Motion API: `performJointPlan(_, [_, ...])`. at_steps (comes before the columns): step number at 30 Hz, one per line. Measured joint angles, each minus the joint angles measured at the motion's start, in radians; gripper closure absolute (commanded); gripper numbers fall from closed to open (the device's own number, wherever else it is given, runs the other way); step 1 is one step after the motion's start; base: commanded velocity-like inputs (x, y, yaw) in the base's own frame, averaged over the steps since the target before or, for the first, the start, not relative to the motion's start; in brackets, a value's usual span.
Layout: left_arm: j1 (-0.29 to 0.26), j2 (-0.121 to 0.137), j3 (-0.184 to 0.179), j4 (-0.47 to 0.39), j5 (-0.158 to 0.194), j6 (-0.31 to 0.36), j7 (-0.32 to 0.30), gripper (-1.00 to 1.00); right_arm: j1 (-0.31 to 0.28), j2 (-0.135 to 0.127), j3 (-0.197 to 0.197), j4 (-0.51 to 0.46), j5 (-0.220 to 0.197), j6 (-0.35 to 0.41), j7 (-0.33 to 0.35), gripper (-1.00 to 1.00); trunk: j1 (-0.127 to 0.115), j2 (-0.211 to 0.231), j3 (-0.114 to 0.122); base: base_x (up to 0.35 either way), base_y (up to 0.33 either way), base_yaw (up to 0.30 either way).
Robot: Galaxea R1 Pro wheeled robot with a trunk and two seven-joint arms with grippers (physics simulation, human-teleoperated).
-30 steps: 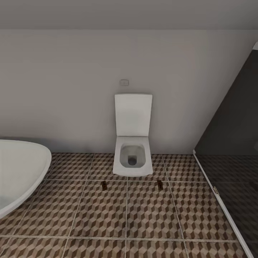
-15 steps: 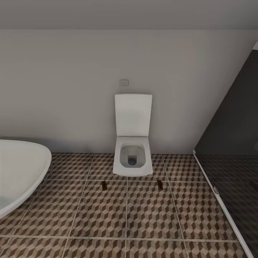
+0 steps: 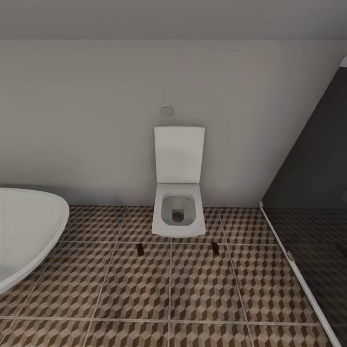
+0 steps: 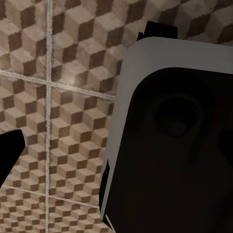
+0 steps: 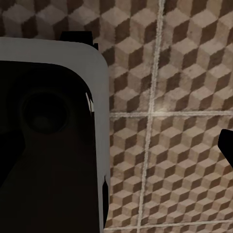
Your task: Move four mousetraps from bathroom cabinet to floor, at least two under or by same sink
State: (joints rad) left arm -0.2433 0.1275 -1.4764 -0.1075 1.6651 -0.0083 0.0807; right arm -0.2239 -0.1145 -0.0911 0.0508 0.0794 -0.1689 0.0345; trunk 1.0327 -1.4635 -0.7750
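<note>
Nothing had shifted: two tiny dark-brown mousetraps lay by the white toilet, no sink near; finger spread unreadable.

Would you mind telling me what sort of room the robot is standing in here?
A bathroom, almost certainly: a white toilet with its lid raised stands against the wall, the rim of a white bathtub shows beside it, and a dark glass shower screen stands on the cube-patterned tiled floor.
</note>
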Motion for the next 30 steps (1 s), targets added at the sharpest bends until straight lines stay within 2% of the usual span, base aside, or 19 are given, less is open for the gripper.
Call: performJointPlan(30, [0.000, 0.000, 0.000, 0.000, 0.000, 0.000, 0.000, -1.00, 0.000, 0.000, 0.000, 0.000, 0.000, 0.000, 0.000, -1.00, 0.000, 0.000, 0.000, 0.000, 0.000, 0.000])
